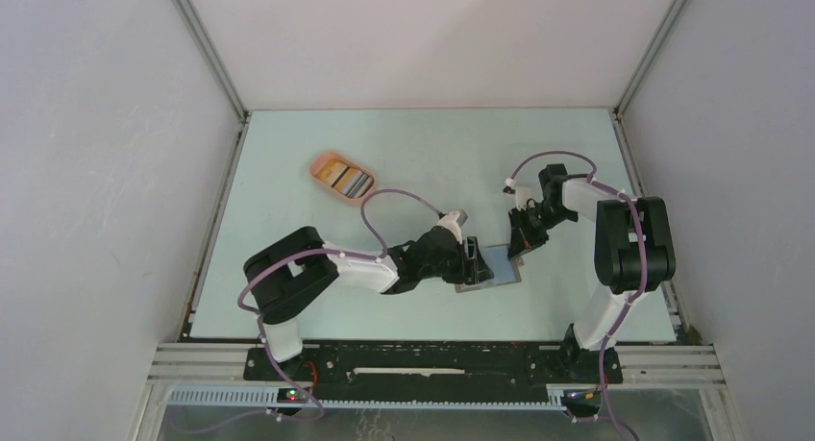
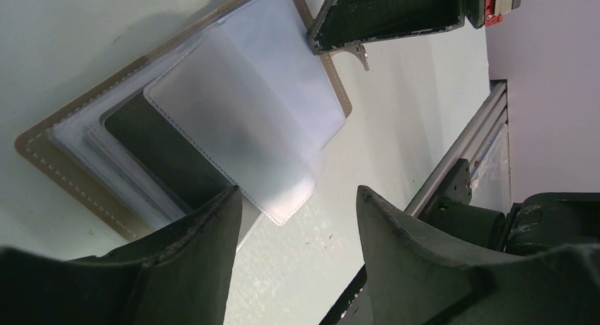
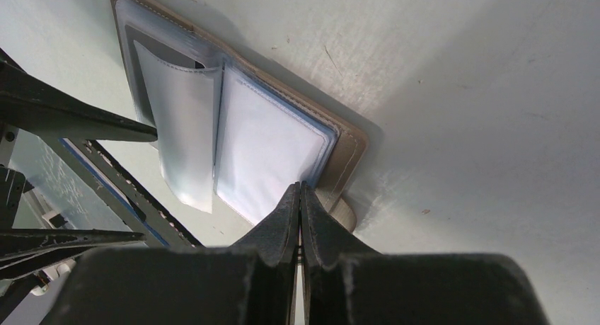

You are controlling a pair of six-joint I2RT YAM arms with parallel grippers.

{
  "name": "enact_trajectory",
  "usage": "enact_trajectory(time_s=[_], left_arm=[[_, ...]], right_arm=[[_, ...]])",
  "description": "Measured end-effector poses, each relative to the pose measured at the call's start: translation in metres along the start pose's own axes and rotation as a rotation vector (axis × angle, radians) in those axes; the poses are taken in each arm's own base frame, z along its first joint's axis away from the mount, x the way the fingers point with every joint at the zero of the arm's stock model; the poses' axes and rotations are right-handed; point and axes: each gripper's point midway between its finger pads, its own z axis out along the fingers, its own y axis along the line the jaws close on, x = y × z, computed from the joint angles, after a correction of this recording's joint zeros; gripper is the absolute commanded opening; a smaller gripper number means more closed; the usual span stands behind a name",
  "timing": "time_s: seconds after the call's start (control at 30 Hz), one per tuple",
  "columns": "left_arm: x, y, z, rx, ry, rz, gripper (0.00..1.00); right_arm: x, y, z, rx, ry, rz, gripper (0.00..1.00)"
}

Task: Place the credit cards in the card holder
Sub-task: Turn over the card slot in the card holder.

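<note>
The card holder [image 1: 497, 269] lies open on the table between my two arms, its clear sleeves fanned out. One clear sleeve [image 2: 233, 134] stands lifted over a dark surface; whether that is a card I cannot tell. My left gripper [image 2: 297, 194] is open, its left finger at the holder's [image 2: 283, 70] near corner and the loose corner of a clear sleeve between the jaws. My right gripper [image 3: 301, 187] is shut, its tips on the holder's [image 3: 269, 141] edge beside the small tab [image 3: 341, 213]. The credit cards [image 1: 347, 180], one yellow-orange and one dark with silvery stripes, lie far off to the back left.
The cards sit in a peach-orange oval tray [image 1: 322, 164] at the back left of the table. White walls enclose the table on three sides. A metal rail [image 1: 432, 353] with both arm bases runs along the near edge.
</note>
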Motion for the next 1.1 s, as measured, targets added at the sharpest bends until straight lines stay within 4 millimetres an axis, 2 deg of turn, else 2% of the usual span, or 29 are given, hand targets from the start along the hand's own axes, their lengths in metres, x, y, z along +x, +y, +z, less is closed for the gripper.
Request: enact_trajectory(time_s=[0.27, 0.73, 1.1], left_arm=[[-0.007, -0.011, 0.009, 0.063, -0.003, 0.001, 0.68], [-0.016, -0.020, 0.024, 0.153, -0.001, 0.004, 0.70], [-0.021, -0.030, 0.035, 0.225, 0.018, 0.008, 0.70]], right_arm=[[0.000, 0.001, 0.000, -0.005, -0.002, 0.000, 0.08], [-0.002, 0.005, 0.000, -0.030, -0.012, -0.001, 0.10], [-0.011, 0.011, -0.015, -0.055, -0.079, -0.012, 0.14]])
